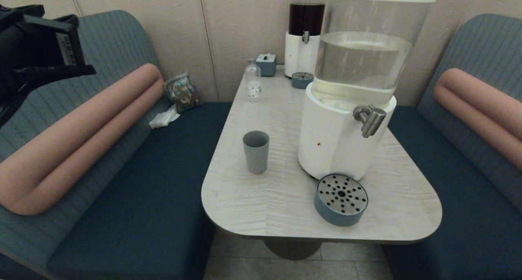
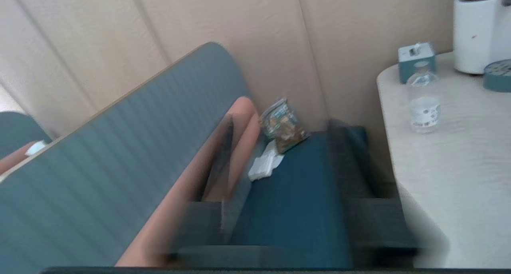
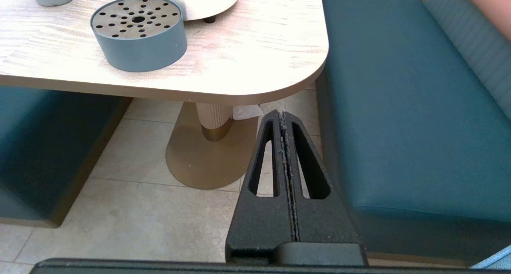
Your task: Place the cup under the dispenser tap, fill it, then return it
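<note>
White-labelled bottle [image 1: 253, 82], writing unreadable

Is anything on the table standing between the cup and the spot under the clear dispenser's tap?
Nothing visible blocks it. The cup stands alone left of the white dispenser base; the tap juts out over the drip tray, and the tabletop between cup and tray is bare.

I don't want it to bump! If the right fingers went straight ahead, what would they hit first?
Probably the table, at its rounded front edge. The right gripper, fingers shut, points at that edge from lower down. Depth is unclear, so it might slip just underneath, toward the pedestal.
</note>
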